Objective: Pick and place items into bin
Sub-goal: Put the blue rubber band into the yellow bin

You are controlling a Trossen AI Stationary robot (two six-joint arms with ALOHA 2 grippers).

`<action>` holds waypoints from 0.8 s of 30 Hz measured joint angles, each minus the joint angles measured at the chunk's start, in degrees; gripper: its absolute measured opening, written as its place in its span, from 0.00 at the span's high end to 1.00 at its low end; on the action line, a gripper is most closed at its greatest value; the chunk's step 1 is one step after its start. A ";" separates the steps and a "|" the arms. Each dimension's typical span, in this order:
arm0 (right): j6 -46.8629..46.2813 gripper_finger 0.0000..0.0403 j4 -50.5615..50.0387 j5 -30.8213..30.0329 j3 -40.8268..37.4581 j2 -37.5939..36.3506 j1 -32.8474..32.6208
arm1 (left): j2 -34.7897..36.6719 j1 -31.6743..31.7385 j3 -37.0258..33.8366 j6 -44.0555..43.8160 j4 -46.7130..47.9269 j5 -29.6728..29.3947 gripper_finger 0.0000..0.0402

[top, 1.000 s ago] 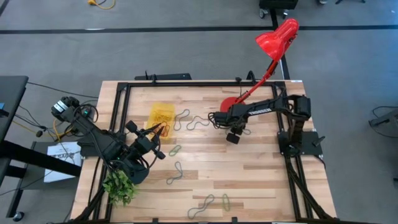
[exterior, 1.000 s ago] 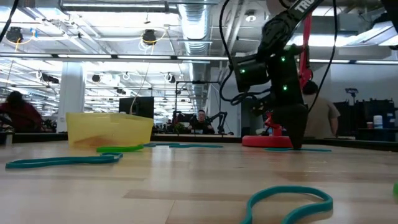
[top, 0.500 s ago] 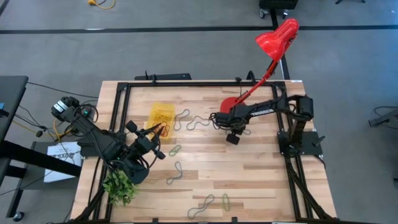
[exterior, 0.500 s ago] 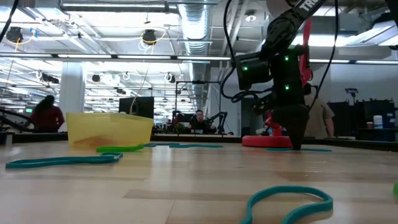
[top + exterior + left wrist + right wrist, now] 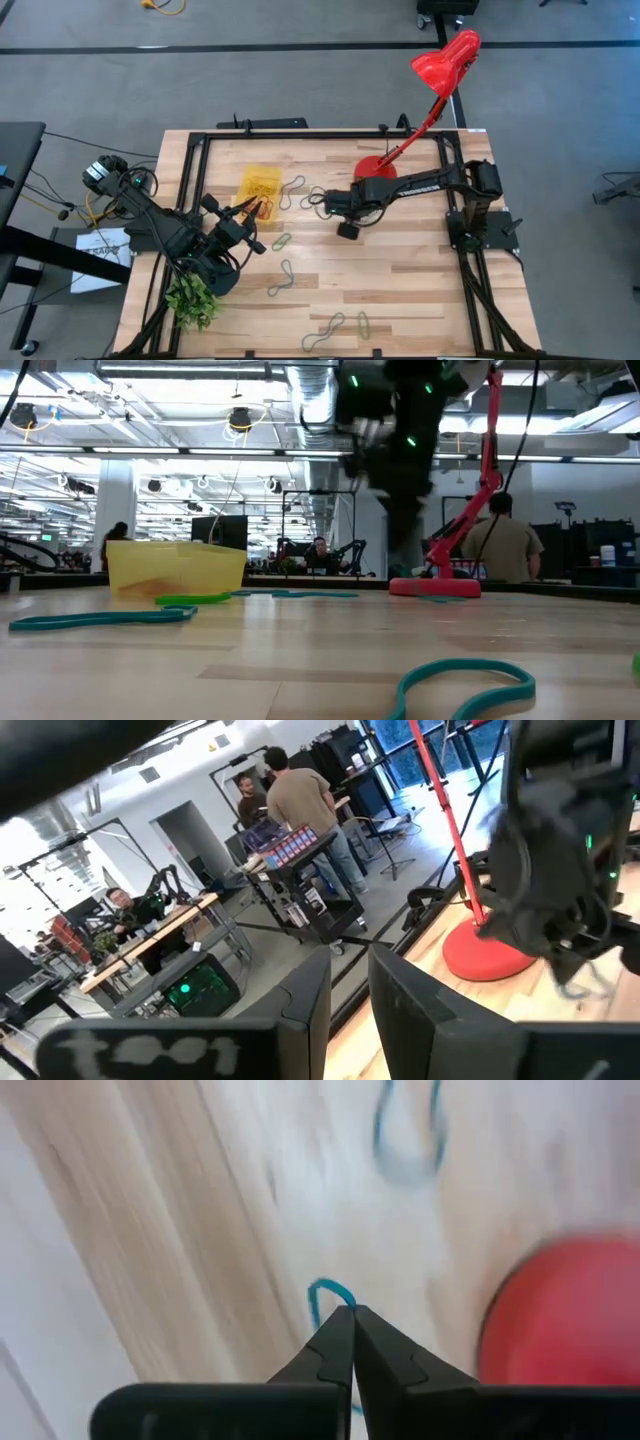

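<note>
Teal loop point(image 5: 330, 1295) sticks out of our right gripper point(image 5: 352, 1312), whose jaws are closed on it above the desk point(image 5: 400, 280). Our left gripper point(image 5: 258, 209) waits beside the yellow bin point(image 5: 260, 183); its jaws are slightly open.

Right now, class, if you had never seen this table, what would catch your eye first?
Probably the red lamp, its head leaning out past the table's far edge. Next, the right gripper near the table's middle, shut on a thin teal loop, and the yellow bin at far left beside the left gripper.
</note>
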State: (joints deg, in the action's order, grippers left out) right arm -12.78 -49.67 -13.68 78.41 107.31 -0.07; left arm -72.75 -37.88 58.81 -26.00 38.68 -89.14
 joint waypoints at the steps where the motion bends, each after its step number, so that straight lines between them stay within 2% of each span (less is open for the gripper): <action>1: 0.61 1.00 1.13 -0.96 1.50 0.02 -0.31 | 0.00 -0.11 0.00 0.00 0.00 0.00 0.85; 3: 2.09 1.00 5.00 -1.84 4.49 0.02 -0.59 | 0.00 -0.40 0.00 0.00 -0.04 -0.07 0.85; 8: 9.51 1.00 21.84 -1.65 9.60 0.00 0.30 | 0.00 -1.45 0.00 -0.01 -0.20 -0.12 0.85; 13: 14.71 1.00 41.11 -1.22 10.41 -0.09 2.85 | 0.00 -2.64 0.00 0.00 -0.22 -0.85 0.85; 17: 14.75 1.00 49.51 -1.07 10.41 -0.11 5.99 | 0.00 -2.85 0.00 0.00 -0.22 -0.92 0.85; 19: 13.51 1.00 50.92 0.84 10.42 0.59 7.51 | 0.00 -2.85 0.00 0.02 -0.22 -0.92 0.85; 23: 9.97 1.00 54.39 8.66 10.02 4.18 9.39 | 0.00 -2.85 0.00 0.03 -0.20 -0.92 0.85; 24: 9.74 1.00 58.75 9.46 10.72 6.24 9.40 | 0.02 -2.85 0.00 0.03 -0.20 -0.92 0.85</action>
State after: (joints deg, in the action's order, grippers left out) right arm -3.04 9.08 -4.23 89.12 113.54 9.33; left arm -72.73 -40.73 58.81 -25.98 38.48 -90.06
